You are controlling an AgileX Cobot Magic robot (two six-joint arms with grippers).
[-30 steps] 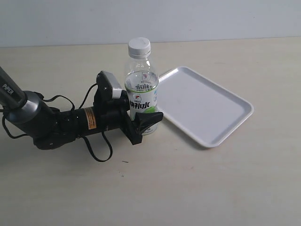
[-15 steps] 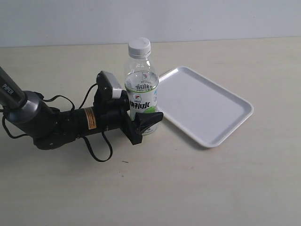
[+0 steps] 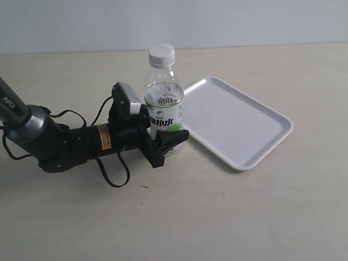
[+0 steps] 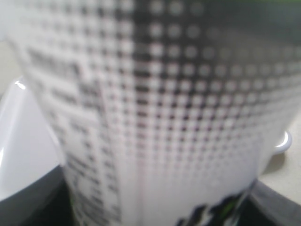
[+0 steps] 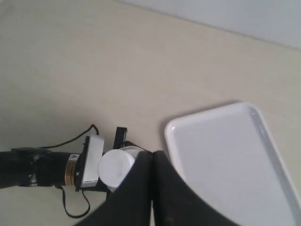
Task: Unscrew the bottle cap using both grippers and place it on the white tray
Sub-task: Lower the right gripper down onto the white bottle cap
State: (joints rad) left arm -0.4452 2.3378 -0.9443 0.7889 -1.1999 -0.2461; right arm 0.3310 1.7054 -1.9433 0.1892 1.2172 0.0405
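Observation:
The bottle (image 3: 163,109) stands upright on the table with its white bottle cap (image 3: 161,54) on top. My left gripper (image 3: 166,135), on the black arm with the small white box (image 3: 126,98), is shut on the bottle's labelled lower body. In the left wrist view the blurred label (image 4: 164,117) fills the frame between dark fingers (image 4: 28,202). The right wrist view looks down on the cap (image 5: 116,168). My right gripper (image 5: 152,155) hangs above and beside the cap, shut with nothing in it. The white tray (image 3: 234,119) lies just right of the bottle.
The left arm (image 3: 49,138) and its looping cable (image 3: 114,176) lie low across the table's left side. A pale wall (image 3: 217,22) bounds the table at the back. The tray (image 5: 225,160) holds nothing.

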